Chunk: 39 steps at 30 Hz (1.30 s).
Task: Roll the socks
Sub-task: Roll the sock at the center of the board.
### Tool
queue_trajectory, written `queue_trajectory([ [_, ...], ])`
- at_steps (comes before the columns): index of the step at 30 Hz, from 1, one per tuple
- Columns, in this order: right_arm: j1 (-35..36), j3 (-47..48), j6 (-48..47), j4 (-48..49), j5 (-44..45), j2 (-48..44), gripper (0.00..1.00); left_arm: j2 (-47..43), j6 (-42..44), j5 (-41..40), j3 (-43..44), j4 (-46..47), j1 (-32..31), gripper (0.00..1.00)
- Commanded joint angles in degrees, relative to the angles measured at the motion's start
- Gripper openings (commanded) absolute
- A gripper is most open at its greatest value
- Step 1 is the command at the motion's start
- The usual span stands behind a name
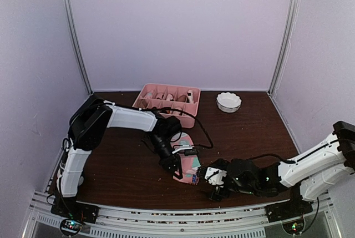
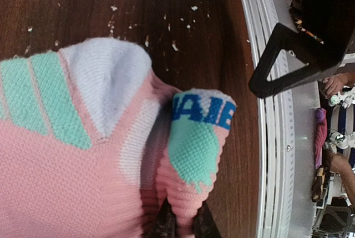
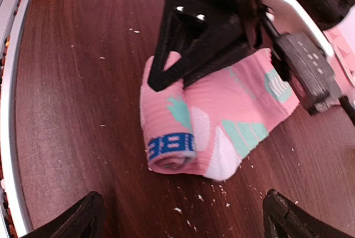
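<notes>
Pink sock part-rolled: left fingers pinch the roll, right fingers spread wide beside it.

Your pink sock (image 1: 190, 163) lies on the counter (image 1: 249, 138) on the near side of the divided tray (image 1: 145, 90), its near end turned into a short roll and the rest flat toward the tray. The left gripper (image 1: 177, 170) pinches that roll; the right gripper (image 1: 214, 184) hovers fully spread, touching nothing. You are mid-roll, I judge: next, steady the roll with the right fingers and turn it toward the tray without letting it unwind. The right wrist view shows the roll's end and blue lettering, the latter also visible from above; the left wrist view shows fabric between its own dark fingertips (image 2: 164, 224). The cream sock I cannot find; it may sit in the tray.
</notes>
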Motion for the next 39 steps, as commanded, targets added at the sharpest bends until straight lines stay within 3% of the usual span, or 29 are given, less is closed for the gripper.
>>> queue_trajectory([
  [1, 3.4, 6.1, -7.2, -3.7, 5.8, 4.9, 1.0, 5.9, -2.5, -5.3, -0.2, -5.5, -0.1, 0.0],
  [6, 3.7, 11.7, -9.8, -6.1, 3.8, 10.5, 0.89, 7.2, -2.5, -5.5, -0.3, -6.4, -0.1, 0.0],
  [8, 3.7, 12.7, -9.9, -6.3, 3.5, 11.8, 0.79, 7.3, -2.6, -4.7, -0.3, -6.4, -0.1, 0.0],
  [13, 2.2, 11.3, -1.5, -5.8, 9.6, 8.7, 0.7, 7.0, -2.2, -5.4, -0.3, -6.3, 0.0, 0.0],
  [14, 1.7, 9.4, 1.2, -4.2, 10.8, 6.0, 0.72, 6.8, -2.2, -5.2, -0.5, -6.0, 0.1, 0.0],
  [15, 1.3, 7.1, 3.7, -2.8, 12.0, 3.4, 0.96, 6.4, -2.2, -5.1, -0.6, -5.8, 0.2, 0.0],
  [17, -0.6, 4.2, 12.0, -2.1, 13.7, -2.2, 1.0, 6.3, -2.3, -5.0, -0.6, -5.8, 0.2, 0.0],
  [19, -4.2, 3.9, 22.7, -5.4, 15.6, -5.3, 1.0, 6.3, -2.2, -5.0, -0.4, -5.8, 0.2, 0.0],
  [21, -6.2, 5.8, 27.5, -11.9, 18.6, -5.7, 1.0, 6.4, -2.2, -5.0, -0.4, -5.8, 0.2, 0.0],
  [26, -7.7, -2.4, 25.6, -3.7, 6.1, -10.7, 0.99, 6.6, -2.3, -5.8, -0.6, -5.8, 0.3, 0.0],
  [29, -7.5, -1.5, 20.7, -5.7, 5.4, -10.3, 0.76, 6.7, -2.8, -6.8, -0.5, -5.6, 0.3, 0.0],
  [33, -5.0, 1.3, 12.4, -8.3, -0.8, -9.6, 0.69, 7.0, -3.1, -7.6, 0.3, -6.1, 0.3, 0.0],
  [39, 2.6, 7.0, -1.3, -8.4, -0.4, -2.5, 0.55, 8.3, -3.1, -7.6, 1.9, -7.3, 0.3, 0.0],
])
